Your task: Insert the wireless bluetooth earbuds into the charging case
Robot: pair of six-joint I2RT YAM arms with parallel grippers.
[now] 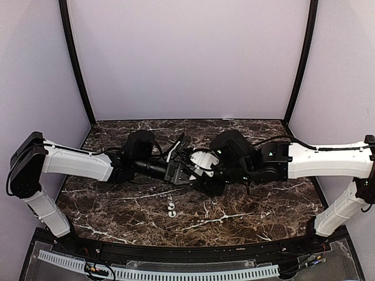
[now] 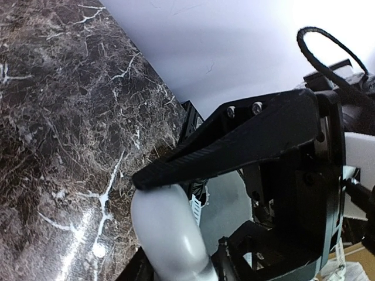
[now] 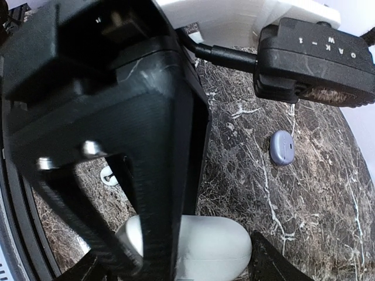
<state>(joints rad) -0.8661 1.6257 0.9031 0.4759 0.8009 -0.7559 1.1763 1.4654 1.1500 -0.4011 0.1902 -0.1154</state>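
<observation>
Two tiny white plastic earbuds (image 1: 171, 206) lie on the dark marbled surface (image 1: 258, 205), at about 7 o'clock from the small, rounded, glossy white charging case (image 3: 199, 246). The case is clamped across its width by the right fingers (image 3: 146, 193). One of the left fingers (image 2: 234, 146) rests on its top; whether that pair grips cannot be told. All three look light, hard and slippery: pinch each earbud across its body, and hold the case by its flanks. Left arm (image 1: 76, 161) and right arm (image 1: 328, 155) reach inward, forearms low and nearly level.
</observation>
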